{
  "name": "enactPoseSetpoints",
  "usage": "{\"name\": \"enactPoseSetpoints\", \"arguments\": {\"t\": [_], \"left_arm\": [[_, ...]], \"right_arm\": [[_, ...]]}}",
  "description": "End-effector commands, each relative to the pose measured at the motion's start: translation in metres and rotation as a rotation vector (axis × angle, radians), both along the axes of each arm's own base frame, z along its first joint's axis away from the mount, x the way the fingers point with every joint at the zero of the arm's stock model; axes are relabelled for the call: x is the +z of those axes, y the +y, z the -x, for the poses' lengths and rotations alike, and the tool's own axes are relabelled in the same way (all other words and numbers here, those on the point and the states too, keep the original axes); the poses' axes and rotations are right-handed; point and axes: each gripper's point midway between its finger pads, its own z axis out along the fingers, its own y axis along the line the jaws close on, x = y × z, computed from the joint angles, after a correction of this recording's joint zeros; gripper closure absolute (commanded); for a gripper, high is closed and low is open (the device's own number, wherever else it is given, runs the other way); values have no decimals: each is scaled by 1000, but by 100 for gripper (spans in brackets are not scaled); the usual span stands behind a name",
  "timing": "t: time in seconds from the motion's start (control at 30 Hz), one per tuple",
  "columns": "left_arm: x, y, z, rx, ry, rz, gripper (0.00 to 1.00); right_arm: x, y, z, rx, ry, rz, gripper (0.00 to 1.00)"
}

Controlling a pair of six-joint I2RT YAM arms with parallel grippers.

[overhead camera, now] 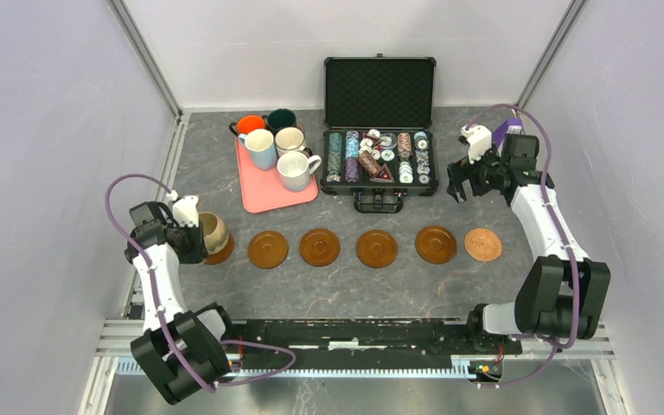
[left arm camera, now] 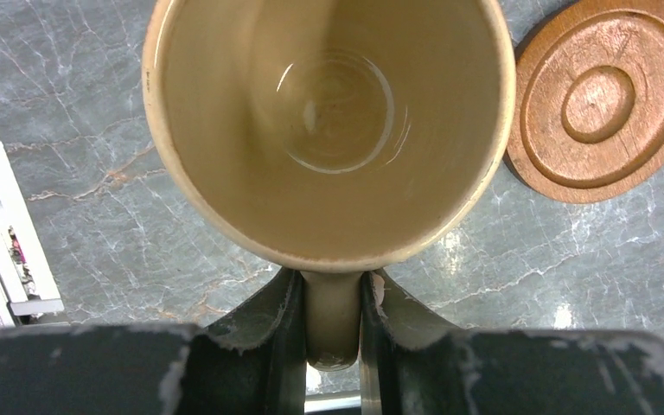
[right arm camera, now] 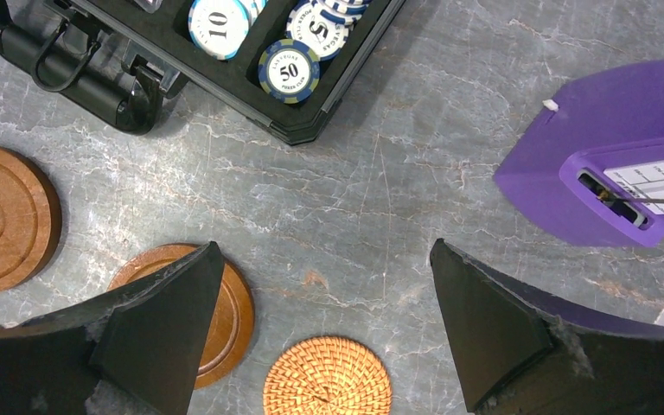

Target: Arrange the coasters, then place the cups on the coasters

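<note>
Left gripper (left arm camera: 332,318) is clamped on the handle of the tan mug (left arm camera: 328,130) near the left edge of the worktop (overhead camera: 346,290). The mug is upright with its mouth up, and from above it overlaps the leftmost brown coaster (overhead camera: 222,252). Whether mug and coaster touch cannot be told.

Four more brown coasters (overhead camera: 320,247) and a woven coaster (overhead camera: 483,244) carry the row on toward the right edge, each apart from the next and all bare.

Right gripper (right arm camera: 324,246) hangs with its jaws wide apart and nothing between them, above bare worktop just off the right end of the black case (overhead camera: 379,86). The case lies open at the far edge, and poker chips (overhead camera: 352,156) fill its tray.

Left of the case, a pink tray (overhead camera: 264,201) holds the orange mug (overhead camera: 251,125), dark green mug (overhead camera: 282,119), light blue mug (overhead camera: 259,148), white mug (overhead camera: 290,140) and second white mug (overhead camera: 296,170), crowded at its far end.
</note>
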Motion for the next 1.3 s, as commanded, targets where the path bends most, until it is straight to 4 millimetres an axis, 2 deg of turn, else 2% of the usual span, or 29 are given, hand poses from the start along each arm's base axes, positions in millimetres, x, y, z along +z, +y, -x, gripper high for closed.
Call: {"name": "enactPoseSetpoints", "arguments": {"t": [0.0, 0.53, 0.67, 0.83, 0.97, 1.03, 1.27], "left_arm": [[18, 16, -32, -51, -147, -78, 98], [0, 12, -18, -96, -77, -77, 98], [-7, 15, -14, -109, -55, -100, 93], [-11, 17, -5, -133, -21, -129, 71], [-11, 20, 2, -136, 1, -156, 35], [-8, 19, 7, -144, 13, -161, 25], [13, 14, 18, -173, 34, -168, 8]], "right_arm": [[9, 3, 4, 7, -46, -2, 2], [1, 2, 13, 2, -41, 8, 2], [1, 2, 13, 0, -41, 7, 2], [0, 2, 15, 0, -40, 9, 2], [0, 2, 16, 0, -43, 13, 2], [0, 2, 17, 3, -45, 14, 2], [2, 6, 17, 29, -51, 3, 2]]}}
